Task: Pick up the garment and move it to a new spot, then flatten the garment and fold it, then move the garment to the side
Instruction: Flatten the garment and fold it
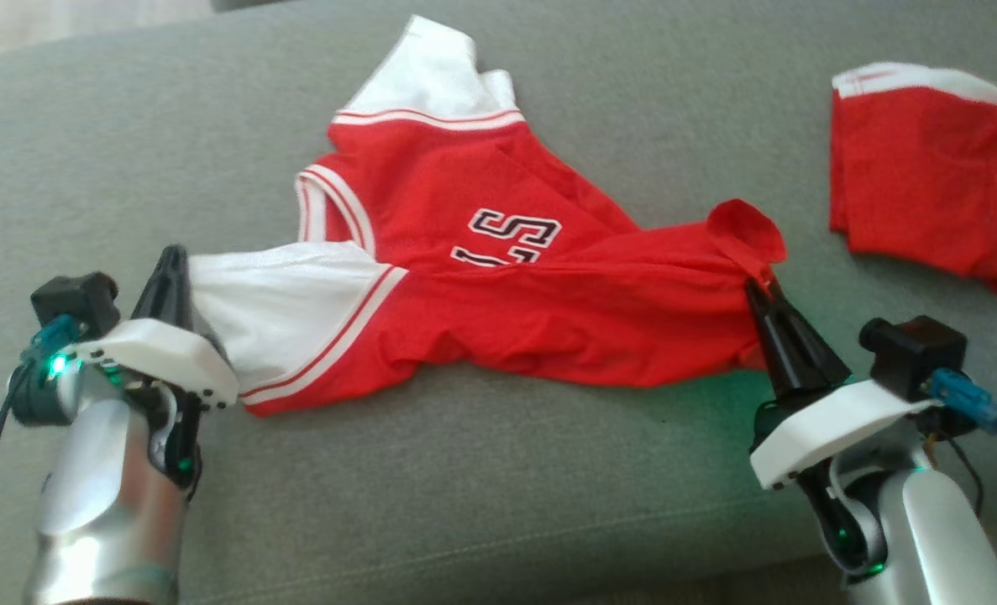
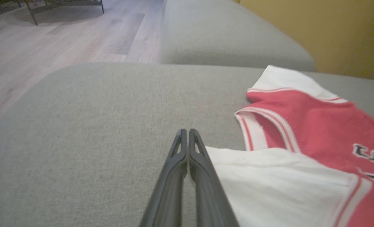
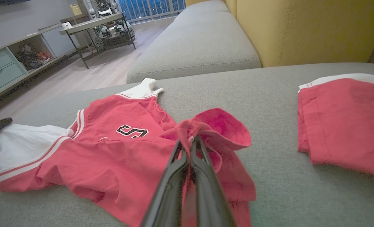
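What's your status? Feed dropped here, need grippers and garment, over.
Left gripper shut at white sleeve edge, grip unconfirmed. Right gripper shut on jersey hem. Jersey rumpled, unfolded, on grey sofa. Second red garment apart to the right, not in the way.

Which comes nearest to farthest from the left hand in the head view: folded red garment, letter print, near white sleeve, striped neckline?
1. Near white sleeve, right beside the left hand.
2. Striped neckline, just beyond that sleeve.
3. Letter print, mid-chest on the jersey.
4. Folded red garment, far right.
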You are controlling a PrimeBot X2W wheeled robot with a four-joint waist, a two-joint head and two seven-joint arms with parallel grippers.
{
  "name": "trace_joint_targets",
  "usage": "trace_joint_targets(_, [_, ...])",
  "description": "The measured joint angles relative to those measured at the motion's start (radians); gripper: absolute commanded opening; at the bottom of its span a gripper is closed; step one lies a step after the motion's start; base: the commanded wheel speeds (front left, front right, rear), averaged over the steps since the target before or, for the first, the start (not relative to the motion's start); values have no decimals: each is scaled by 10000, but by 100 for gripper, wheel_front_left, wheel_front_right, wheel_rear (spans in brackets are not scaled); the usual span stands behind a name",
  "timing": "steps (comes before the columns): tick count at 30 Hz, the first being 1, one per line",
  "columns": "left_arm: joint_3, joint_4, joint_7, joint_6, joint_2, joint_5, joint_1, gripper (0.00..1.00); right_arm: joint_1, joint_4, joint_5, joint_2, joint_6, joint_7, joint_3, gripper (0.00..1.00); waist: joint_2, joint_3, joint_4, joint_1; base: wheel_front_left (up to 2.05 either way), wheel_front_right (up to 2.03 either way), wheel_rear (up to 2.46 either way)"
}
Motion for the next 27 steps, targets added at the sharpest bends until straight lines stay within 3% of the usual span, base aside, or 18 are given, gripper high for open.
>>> trace_joint_targets(6, [58, -2288, -104, -23, -56, -242, 825, 0, -47, 86, -84, 2, 0, 33, -382, 0, 0, -564, 477, 0, 0, 0, 0])
trace_joint_targets(11, [537, -4964, -117, 79, -71, -276, 1453, 0, -600, 173, -341, 0, 0, 245, -453, 0, 0, -1072, 841, 0, 0, 0, 0])
trace_joint_targets(18, [1221, -7612, -184, 155, -316, -433, 1960, 0, -1602, 232, -439, -222, 0, 456, -268, 0, 0, -1534, 1067, -1, 0, 0, 0])
trace_joint_targets(22, [1557, -8932, -186, 240, -644, -552, 1977, 0, -2377, 322, -303, -571, 0, 472, 21, 0, 0, -1713, 1169, 0, 0, 0, 0])
trace_joint_targets(27, [1871, -9559, -186, 347, -775, -554, 1977, 0, -2816, 359, 21, -800, 0, 460, 52, 0, 0, -1925, 1195, 0, 0, 0, 0])
